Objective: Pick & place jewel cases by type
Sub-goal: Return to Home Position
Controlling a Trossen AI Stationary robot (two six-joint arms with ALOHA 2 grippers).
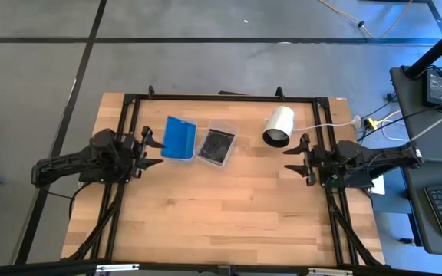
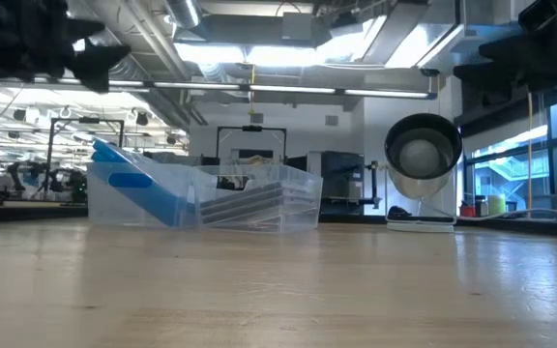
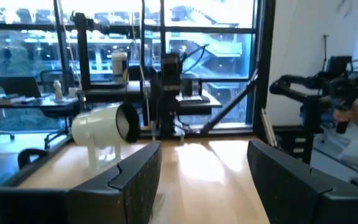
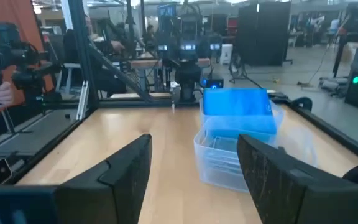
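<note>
Both part open and empty, the left gripper and right gripper flank two side-by-side clear tubs, blue jewel cases in the left one, dark jewel cases in the right; homing should stay clear of them.

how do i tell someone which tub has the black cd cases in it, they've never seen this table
On the wooden table, find the two clear tubs side by side, left of the white cylinder in the high view. Yours is the tub nearer the cylinder: it holds dark grey-black cases, while the neighbouring tub holds bright blue cases.
</note>
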